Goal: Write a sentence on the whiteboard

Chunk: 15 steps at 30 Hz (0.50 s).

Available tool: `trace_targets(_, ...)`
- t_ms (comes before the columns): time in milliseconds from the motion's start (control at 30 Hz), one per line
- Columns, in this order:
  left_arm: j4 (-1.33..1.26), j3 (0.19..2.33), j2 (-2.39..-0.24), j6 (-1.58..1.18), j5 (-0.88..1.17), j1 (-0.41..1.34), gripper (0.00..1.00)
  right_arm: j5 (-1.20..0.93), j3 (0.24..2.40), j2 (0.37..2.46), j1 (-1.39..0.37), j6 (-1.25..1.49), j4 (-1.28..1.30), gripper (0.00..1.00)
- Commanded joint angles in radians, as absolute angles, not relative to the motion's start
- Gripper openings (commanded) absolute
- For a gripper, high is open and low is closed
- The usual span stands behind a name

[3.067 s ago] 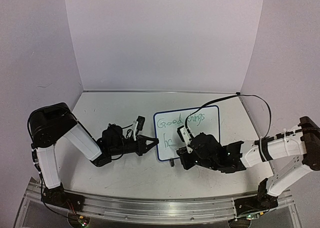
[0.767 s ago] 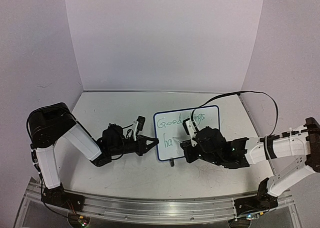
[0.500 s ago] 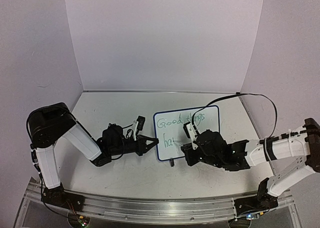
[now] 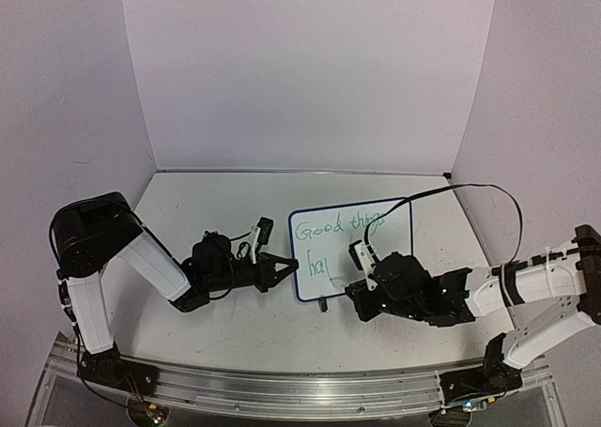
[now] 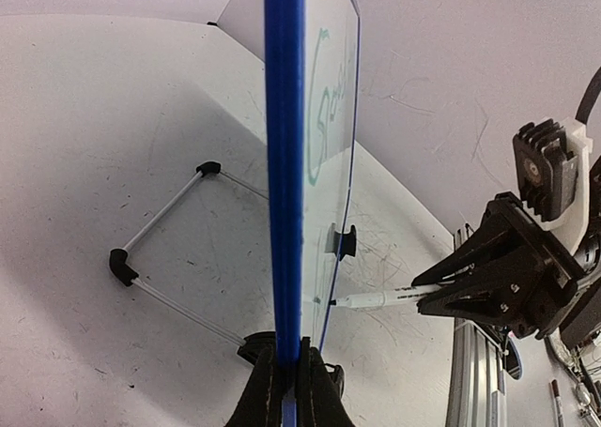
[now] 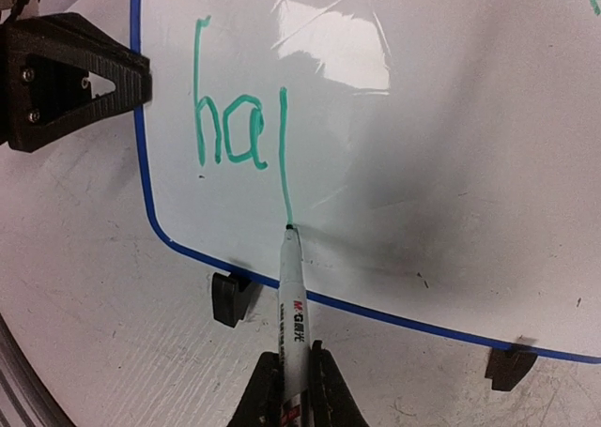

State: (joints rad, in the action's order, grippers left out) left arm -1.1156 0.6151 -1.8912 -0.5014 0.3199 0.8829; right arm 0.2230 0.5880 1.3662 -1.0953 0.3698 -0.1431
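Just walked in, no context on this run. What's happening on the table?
The left gripper is clamped on the left edge of the blue-framed whiteboard, holding it in place. The right gripper grips a marker with its tip on the board, at the bottom of a long green downstroke. The sentence is unfinished: "Good things" on top, "ha" plus that stroke below.

3 plain pale lilac-white walls box the scene: back wall (image 4: 310, 70) at 12 o'clock, left wall (image 4: 56, 89) at 9, right wall (image 4: 549, 89) at 3. White table (image 4: 207, 197) at centre, scuffed, faint grey marks all over. Aluminium rail (image 4: 300, 394) runs along its near edge at 6 o'clock. Light soft and even.
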Motion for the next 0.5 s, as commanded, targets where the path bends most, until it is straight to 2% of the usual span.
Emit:
trace_targets(0,-1.123,0.642,-1.856,-0.478,0.313,0.885,0.0,0.253,0.673,1.314,-1.08,0.354,-0.17,0.0)
trace_targets(467,-1.119,0.64,-1.848,-0.475,0.314,0.885,0.0,0.247,0.706,1.38,-1.055,0.328,-0.195,0.0)
